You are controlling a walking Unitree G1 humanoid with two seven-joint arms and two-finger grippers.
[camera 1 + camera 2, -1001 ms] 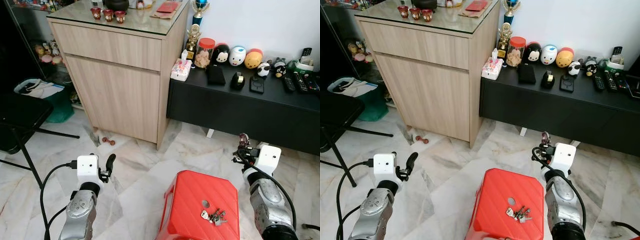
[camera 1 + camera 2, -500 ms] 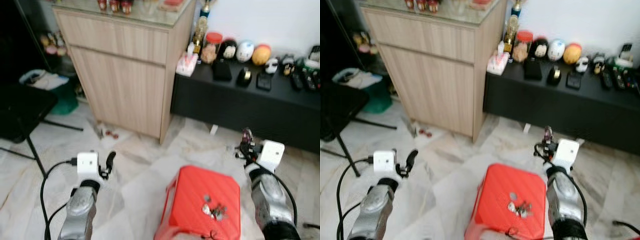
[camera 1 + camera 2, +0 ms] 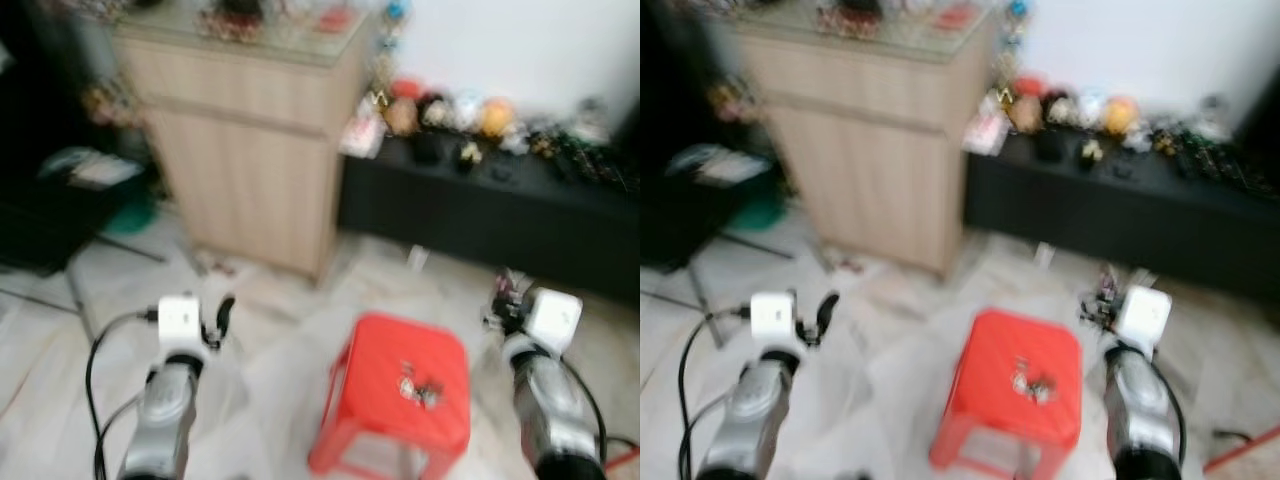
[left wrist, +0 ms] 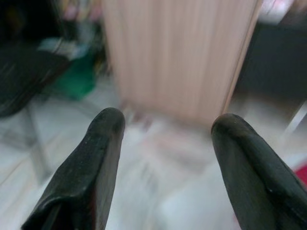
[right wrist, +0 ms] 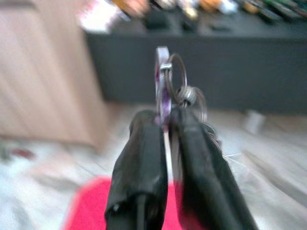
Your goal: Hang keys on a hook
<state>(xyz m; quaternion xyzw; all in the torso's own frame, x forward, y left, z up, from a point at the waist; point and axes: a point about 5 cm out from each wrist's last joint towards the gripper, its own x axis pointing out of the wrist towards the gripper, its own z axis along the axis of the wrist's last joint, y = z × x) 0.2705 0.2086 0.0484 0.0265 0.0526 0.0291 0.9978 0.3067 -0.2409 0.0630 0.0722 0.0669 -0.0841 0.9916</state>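
Head views blurry. Left gripper [image 4: 165, 143] near left, above pale marble floor [image 3: 280, 330] — black fingers spread wide, nothing between them. Tall light wooden cabinet [image 3: 255, 150] left of centre. Red plastic stool [image 3: 400, 400] centre, small bunch of keys [image 3: 418, 388] lying on top. Right gripper [image 5: 165, 127] just right of stool — pinched tight on purple-tagged metal key ring [image 5: 170, 79]. Low black bench [image 3: 500, 205] far right.

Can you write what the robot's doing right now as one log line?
right claw: shut on key ring | left claw: open | spare keys: on red stool
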